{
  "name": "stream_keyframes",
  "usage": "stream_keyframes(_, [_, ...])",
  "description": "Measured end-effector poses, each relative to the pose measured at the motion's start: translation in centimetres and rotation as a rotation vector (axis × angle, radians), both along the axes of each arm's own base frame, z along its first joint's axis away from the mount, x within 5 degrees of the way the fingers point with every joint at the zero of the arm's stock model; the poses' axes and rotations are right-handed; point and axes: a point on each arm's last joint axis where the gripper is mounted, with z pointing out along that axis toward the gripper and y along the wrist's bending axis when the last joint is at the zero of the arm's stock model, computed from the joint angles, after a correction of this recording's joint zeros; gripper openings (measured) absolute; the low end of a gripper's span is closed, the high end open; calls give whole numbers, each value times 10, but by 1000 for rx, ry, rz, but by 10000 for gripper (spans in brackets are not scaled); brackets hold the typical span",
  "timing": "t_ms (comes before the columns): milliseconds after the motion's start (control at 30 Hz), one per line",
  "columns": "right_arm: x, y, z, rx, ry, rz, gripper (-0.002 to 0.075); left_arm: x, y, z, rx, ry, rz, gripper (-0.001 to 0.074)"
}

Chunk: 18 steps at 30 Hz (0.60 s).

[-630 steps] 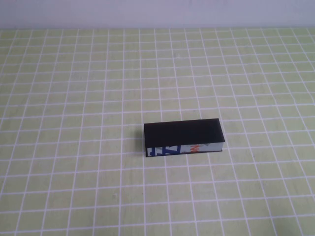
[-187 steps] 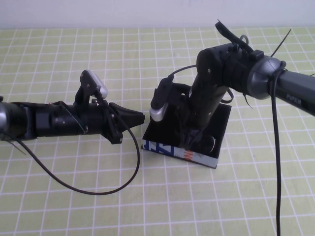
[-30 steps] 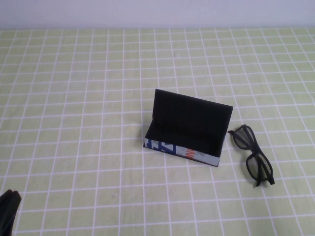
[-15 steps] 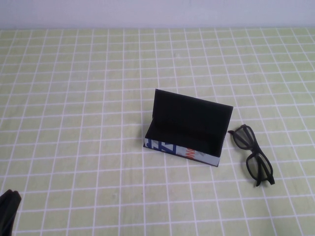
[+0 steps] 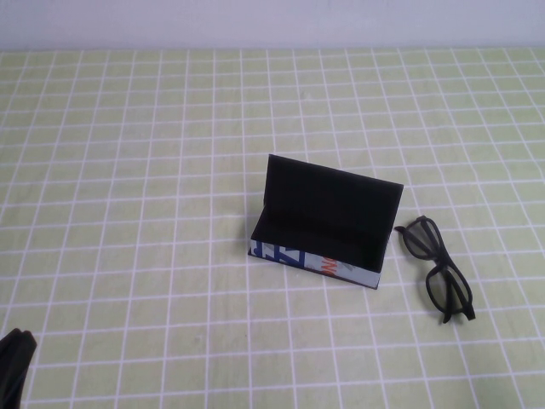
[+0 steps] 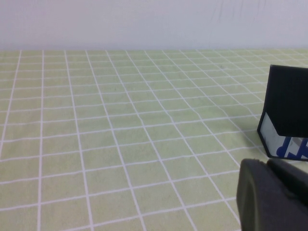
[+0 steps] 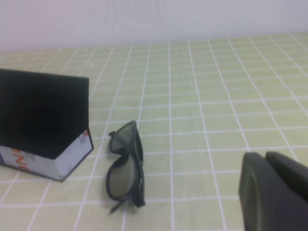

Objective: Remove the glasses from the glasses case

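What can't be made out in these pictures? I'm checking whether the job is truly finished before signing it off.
- Case floor: high view, hidden by shadow and the front wall; whether anything is left inside cannot be told.
- Glasses arms: high view, blend into the dark frame; folded or not is unclear.
- Left gripper: high view, cut off by the lower-left corner.
- Right gripper: absent from the high view; right wrist view shows only its shut tips, cut by the edge.

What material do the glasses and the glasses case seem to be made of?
Glasses: probably black plastic with a matte finish, judging by the thick moulded frame; the lenses are dark. Glasses case: probably stiff card or board, going by its flat straight-edged panels, matte black, with white printed front and end sides.
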Motion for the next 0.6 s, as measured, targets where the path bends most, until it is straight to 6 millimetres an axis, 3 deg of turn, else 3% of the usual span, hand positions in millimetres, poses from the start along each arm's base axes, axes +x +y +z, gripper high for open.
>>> stream_keyframes(200, [-2,0,-10,19,111,-1,-16,0,0,0,0,0,0,-4])
stream_keyframes(600, [-2,0,-10,30,120,-2,-16,0,0,0,0,0,0,-4])
